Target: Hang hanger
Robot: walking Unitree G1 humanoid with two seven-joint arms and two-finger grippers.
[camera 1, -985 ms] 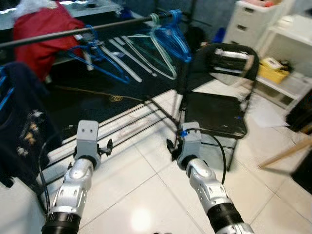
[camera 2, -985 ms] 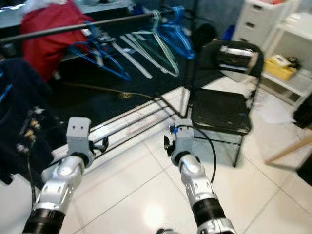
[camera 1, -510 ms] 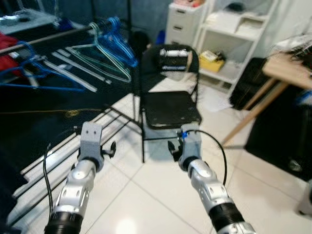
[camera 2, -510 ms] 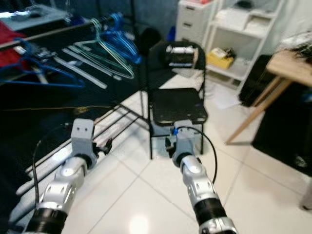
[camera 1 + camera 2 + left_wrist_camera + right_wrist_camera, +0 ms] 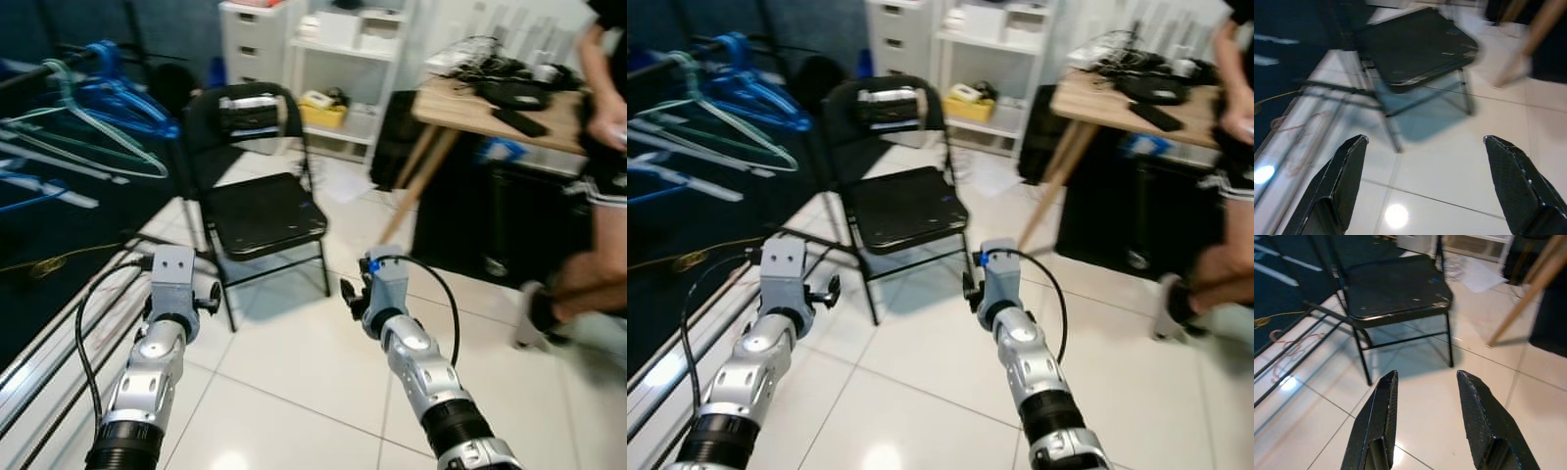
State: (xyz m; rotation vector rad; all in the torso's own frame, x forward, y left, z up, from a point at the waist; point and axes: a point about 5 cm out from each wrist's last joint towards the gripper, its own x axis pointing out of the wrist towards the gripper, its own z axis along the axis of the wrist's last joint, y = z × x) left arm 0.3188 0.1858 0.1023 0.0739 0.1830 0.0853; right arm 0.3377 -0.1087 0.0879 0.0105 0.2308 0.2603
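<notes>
No readable writing shows anywhere. Both claws hover above the white tile floor (image 5: 294, 392), holding nothing: the left claw (image 5: 1422, 188) is spread wide, the right claw (image 5: 1425, 423) moderately parted. Just beyond them stands a black folding chair (image 5: 260, 211). Far left, blue and green hangers (image 5: 93, 117) hang on a rail. Far right, a person (image 5: 598, 166) stands beside a wooden table (image 5: 490, 103).

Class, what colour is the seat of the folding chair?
Black; the folding chair's seat shows best in the right wrist view.
</notes>
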